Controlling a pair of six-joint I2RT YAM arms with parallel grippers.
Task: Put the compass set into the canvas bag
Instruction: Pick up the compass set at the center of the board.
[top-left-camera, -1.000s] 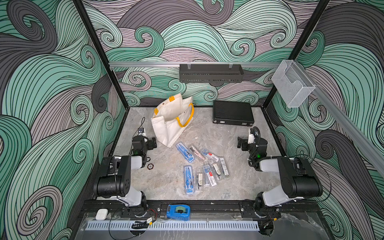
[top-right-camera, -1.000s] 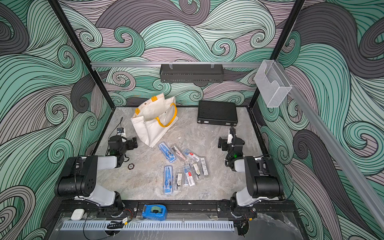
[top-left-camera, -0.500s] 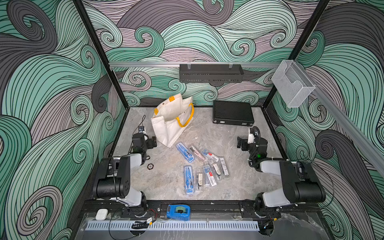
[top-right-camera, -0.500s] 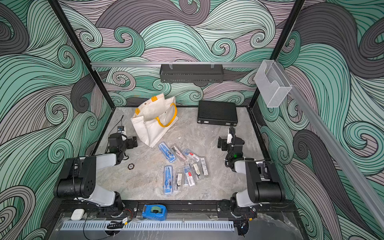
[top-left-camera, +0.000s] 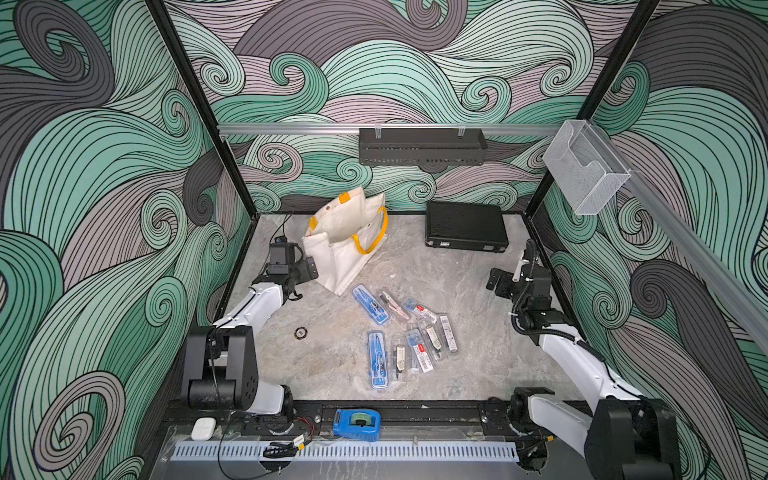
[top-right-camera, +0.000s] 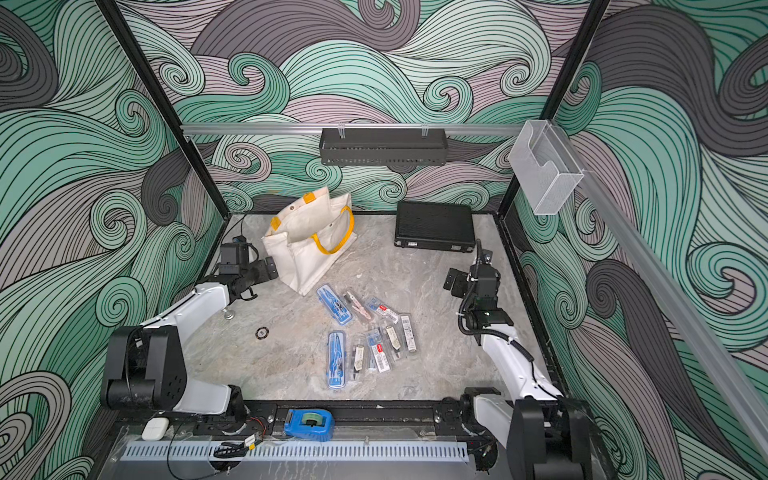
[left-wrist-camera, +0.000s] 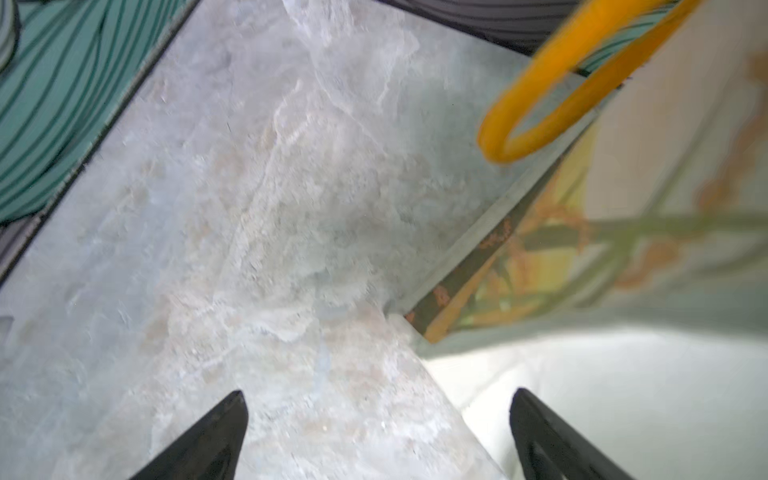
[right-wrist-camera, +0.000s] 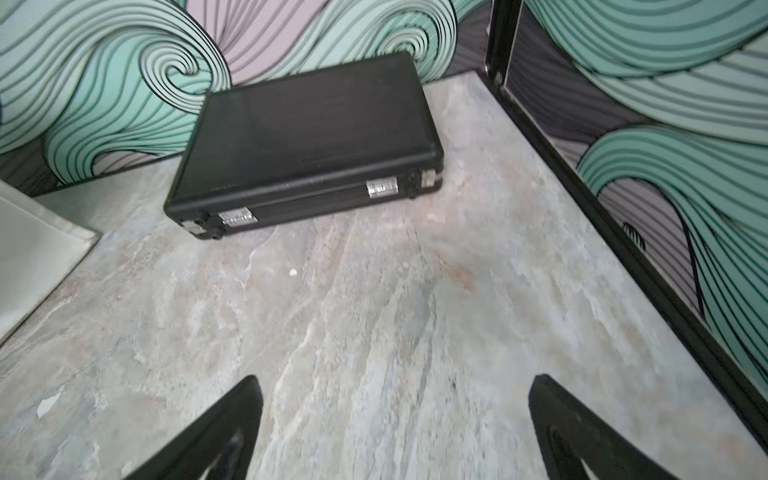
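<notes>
Compass set (top-left-camera: 370, 304), a slim blue case, lies on the tabletop (top-left-camera: 478, 353) just beside the canvas bag (top-left-camera: 336, 253). Probably light, stiff, slippery; pinch across its narrow width. Left tool (left-wrist-camera: 377, 415) and right tool (right-wrist-camera: 395, 399) gape, empty.

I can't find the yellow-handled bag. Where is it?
In both top views the canvas bag sits at the back left of the table, beside the left gripper, left of the black case.
</notes>
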